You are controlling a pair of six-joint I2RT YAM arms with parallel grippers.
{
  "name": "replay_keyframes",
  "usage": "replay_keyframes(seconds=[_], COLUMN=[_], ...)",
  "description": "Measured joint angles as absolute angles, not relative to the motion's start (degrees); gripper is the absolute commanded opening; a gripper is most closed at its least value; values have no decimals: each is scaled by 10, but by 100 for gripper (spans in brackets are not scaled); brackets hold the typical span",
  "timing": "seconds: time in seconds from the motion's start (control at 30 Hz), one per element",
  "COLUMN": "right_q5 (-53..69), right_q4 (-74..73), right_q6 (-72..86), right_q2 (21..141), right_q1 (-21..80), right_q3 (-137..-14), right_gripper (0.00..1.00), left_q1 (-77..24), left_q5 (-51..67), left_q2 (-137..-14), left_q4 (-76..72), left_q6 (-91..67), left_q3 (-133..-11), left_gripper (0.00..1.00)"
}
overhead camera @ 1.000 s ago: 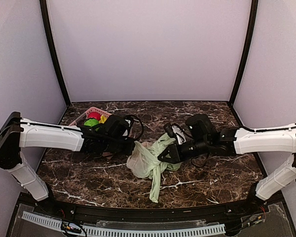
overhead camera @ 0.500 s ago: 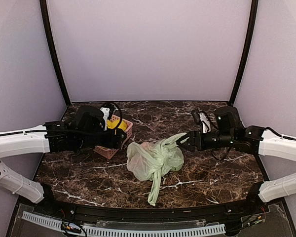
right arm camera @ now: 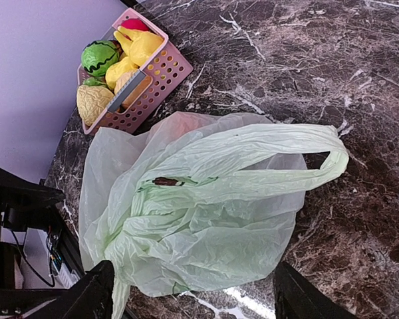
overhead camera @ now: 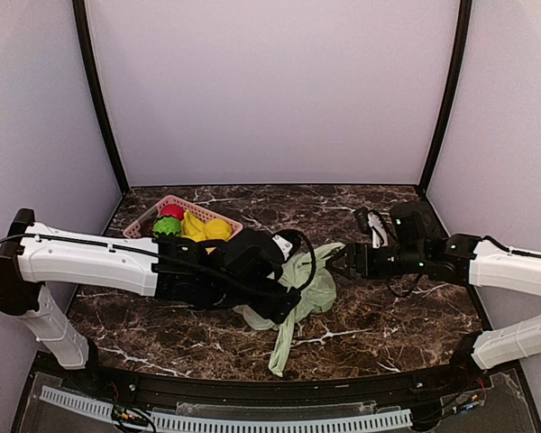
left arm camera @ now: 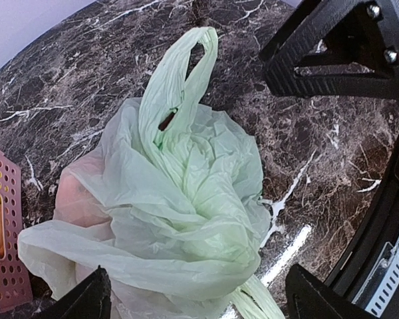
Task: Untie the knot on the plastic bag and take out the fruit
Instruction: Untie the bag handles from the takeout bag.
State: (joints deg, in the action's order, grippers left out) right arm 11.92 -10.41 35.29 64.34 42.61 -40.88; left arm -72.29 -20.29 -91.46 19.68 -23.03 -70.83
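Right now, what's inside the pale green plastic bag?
Through the thin plastic bag, one pinkish-orange rounded shape shows at the side nearest the pink basket. Crumpled folds hide anything else, so the rest of the contents cannot be told.

Pale green thin plastic bag [left arm camera: 186,219]: we read no print on it.
Pink perforated plastic basket [right arm camera: 154,78]: we found no label we could read.
Dark marble-patterned table top [overhead camera: 392,316]: we saw no writing.
White arm casings [overhead camera: 90,259]: we made out no brand or number.
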Motion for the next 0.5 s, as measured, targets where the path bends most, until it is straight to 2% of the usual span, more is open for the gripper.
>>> replay_keyframes(seconds=[0.2, 0.5], right_q5=[118, 117], right_q4=[-103, -99], right_q6=[361, 363], right_q2=[641, 642], right_q1=[426, 426], right_q3=[-400, -398], right_gripper=[83, 85], left_q1=[-730, -730], left_q5=[-218, -260], left_q2=[-947, -976], left_q4=[224, 278], left_q6=[-221, -239], left_q3=[-723, -762], left_gripper=[97, 99])
